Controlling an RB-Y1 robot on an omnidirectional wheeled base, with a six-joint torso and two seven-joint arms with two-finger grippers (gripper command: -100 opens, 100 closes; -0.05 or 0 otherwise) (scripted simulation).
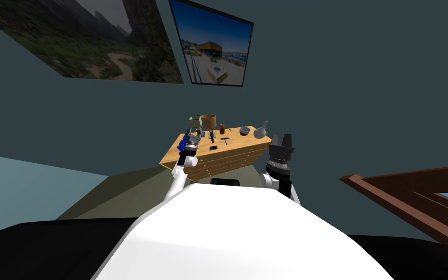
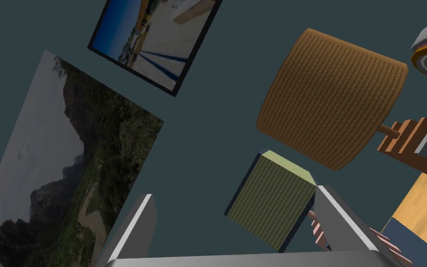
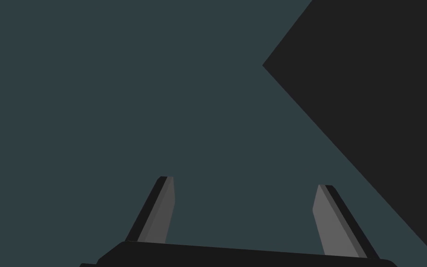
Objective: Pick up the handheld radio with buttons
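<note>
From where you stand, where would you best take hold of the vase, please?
Probably by the neck, from the front: the vase stands at the dresser's right end, its neck slim above a wide belly, nearest the open right gripper.

left arm [image 1: 178,176] extended forward, forearm raised; left gripper [image 1: 192,137] pointing up and ahead, fingers [image 2: 139,222] spread wide. right arm [image 1: 279,176] bent upward beside the chest; right gripper [image 1: 281,140] pointing up, fingers [image 3: 164,208] spread wide.
</note>
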